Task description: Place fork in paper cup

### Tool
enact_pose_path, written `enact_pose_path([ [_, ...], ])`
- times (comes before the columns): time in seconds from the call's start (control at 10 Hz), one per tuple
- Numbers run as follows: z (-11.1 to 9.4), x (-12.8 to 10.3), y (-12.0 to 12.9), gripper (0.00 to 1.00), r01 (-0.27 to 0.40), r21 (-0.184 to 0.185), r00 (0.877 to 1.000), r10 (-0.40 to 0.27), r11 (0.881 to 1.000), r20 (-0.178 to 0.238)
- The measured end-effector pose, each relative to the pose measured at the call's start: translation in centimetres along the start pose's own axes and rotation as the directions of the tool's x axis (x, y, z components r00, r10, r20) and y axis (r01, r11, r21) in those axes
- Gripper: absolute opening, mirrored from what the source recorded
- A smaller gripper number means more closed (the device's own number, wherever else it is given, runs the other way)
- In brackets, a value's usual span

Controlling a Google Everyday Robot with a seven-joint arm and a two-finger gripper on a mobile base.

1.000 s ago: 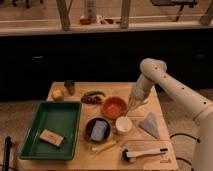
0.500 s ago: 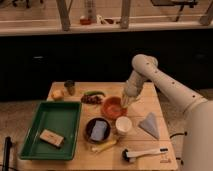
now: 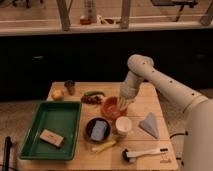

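Now over the right rim of the orange bowl [image 3: 109,109]: my gripper [image 3: 122,103], wrist bent down, arm reaching in from the right.

Change: a second ago I hung further right, above the bare table [image 3: 150,97] beside the bowl and behind the paper cup [image 3: 123,125]. Since then I have swung left and slightly higher, over the bowl's edge. Nothing else on the table has shifted.

Grip: cannot tell whether it is open or closed, or whether it has hold of anything; the tip merges with the bowl's rim.

Fork: not made out anywhere on the open table. My guess is that it is held in the gripper, hard to see against the orange bowl. Guess only.

Paper cup: upright, just in front of the bowl, mouth showing pale and nothing sticking out of it. Dark bowl [image 3: 90,131] sits just to its left, grey wedge [image 3: 150,125] to its right, brush [image 3: 145,153] nearer the front edge.

Reading: the move left looks like the carry for delivery, not the approach for pickup. Placement not yet done. The cup is close, so the rest of the carry would be short.
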State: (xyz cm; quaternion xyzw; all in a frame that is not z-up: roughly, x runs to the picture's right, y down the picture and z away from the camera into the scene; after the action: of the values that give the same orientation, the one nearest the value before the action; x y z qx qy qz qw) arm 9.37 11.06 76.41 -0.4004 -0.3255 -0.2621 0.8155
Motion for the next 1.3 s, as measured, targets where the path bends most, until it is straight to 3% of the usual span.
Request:
enact_pose_path([
  [0.5,1.0,-3.3,2.3,0.0,0.066,-0.048,0.998,-0.065,0.997,0.009],
  [1.3,1.7,-4.3,5.1,0.0,0.094,-0.082,0.995,-0.093,0.992,0.023],
])
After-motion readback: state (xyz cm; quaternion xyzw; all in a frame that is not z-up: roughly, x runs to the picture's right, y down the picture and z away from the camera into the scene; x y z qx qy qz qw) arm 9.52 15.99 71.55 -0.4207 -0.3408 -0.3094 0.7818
